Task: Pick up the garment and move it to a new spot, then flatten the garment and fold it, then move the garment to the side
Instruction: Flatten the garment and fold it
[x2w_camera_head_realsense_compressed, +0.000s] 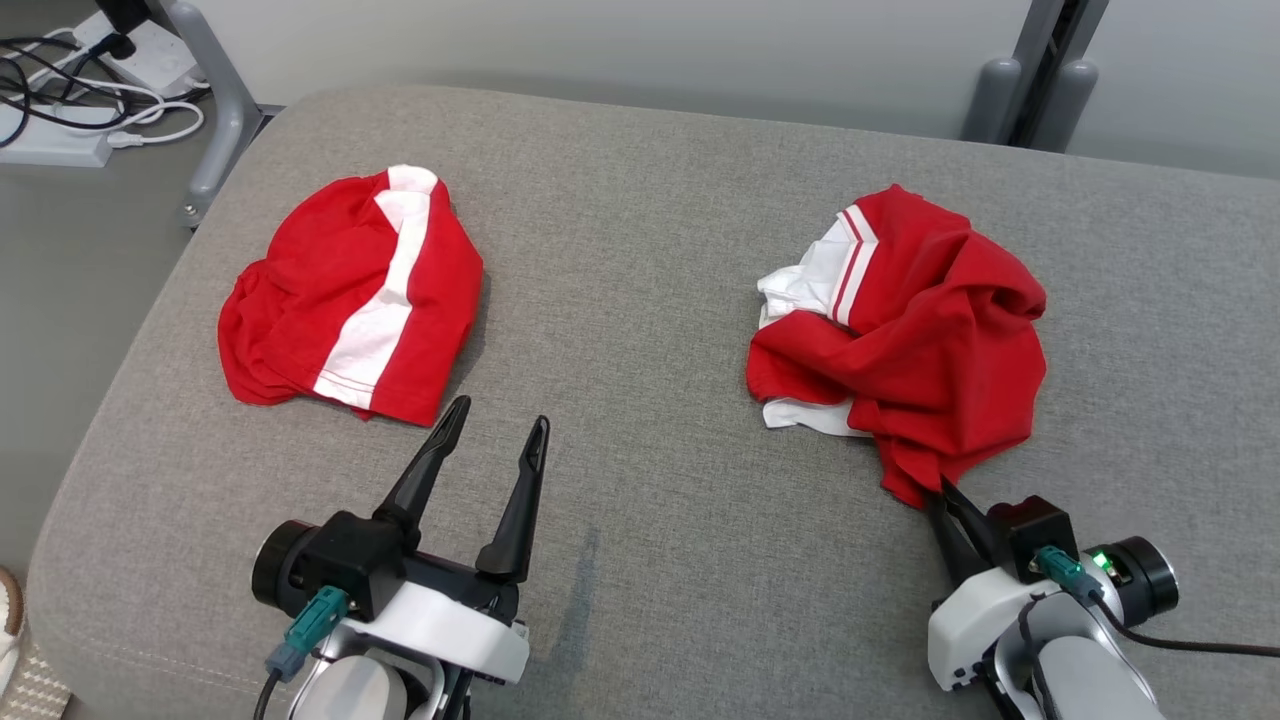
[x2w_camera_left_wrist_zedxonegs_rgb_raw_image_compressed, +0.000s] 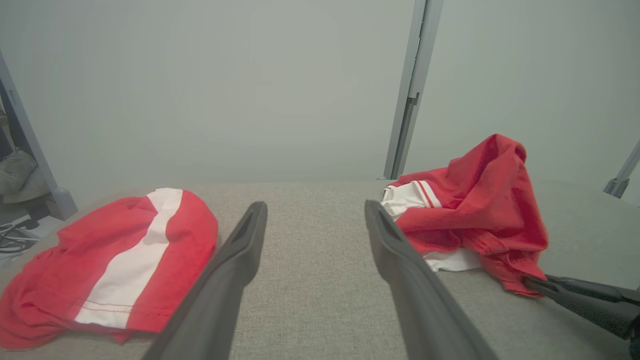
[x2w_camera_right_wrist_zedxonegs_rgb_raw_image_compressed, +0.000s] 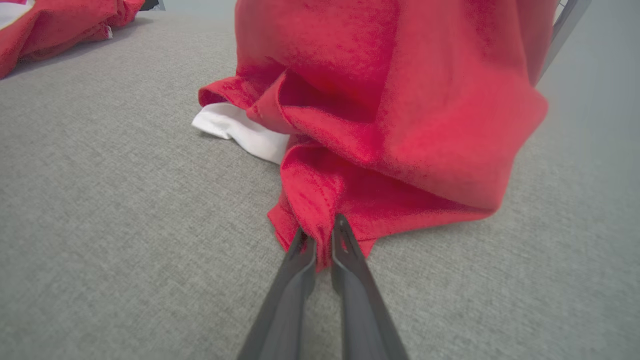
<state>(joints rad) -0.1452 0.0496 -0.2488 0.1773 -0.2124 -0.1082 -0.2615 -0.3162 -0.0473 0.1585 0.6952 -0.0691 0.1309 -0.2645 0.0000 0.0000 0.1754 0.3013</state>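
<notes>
A crumpled red and white garment (x2w_camera_head_realsense_compressed: 920, 320) lies in a heap on the right half of the grey cushion (x2w_camera_head_realsense_compressed: 640, 250). My right gripper (x2w_camera_head_realsense_compressed: 938, 488) is shut on the heap's near red corner. The right wrist view shows the red hem (x2w_camera_right_wrist_zedxonegs_rgb_raw_image_compressed: 320, 200) pinched between that gripper's (x2w_camera_right_wrist_zedxonegs_rgb_raw_image_compressed: 320, 231) two dark fingers, low over the fabric surface. My left gripper (x2w_camera_head_realsense_compressed: 498, 415) is open and holds nothing, resting over bare cushion left of centre. In the left wrist view its fingers (x2w_camera_left_wrist_zedxonegs_rgb_raw_image_compressed: 240, 250) frame bare cushion and the crumpled garment (x2w_camera_left_wrist_zedxonegs_rgb_raw_image_compressed: 480, 210) is on the right, with the right gripper's tip (x2w_camera_left_wrist_zedxonegs_rgb_raw_image_compressed: 531, 283) at the garment's corner.
A second red garment with a white stripe (x2w_camera_head_realsense_compressed: 355, 295) lies folded at the cushion's left, just beyond my left fingertips. Grey frame legs (x2w_camera_head_realsense_compressed: 225, 110) and cables with a power strip (x2w_camera_head_realsense_compressed: 70, 90) sit on the floor at back left. A grey post (x2w_camera_head_realsense_compressed: 1030, 90) stands behind.
</notes>
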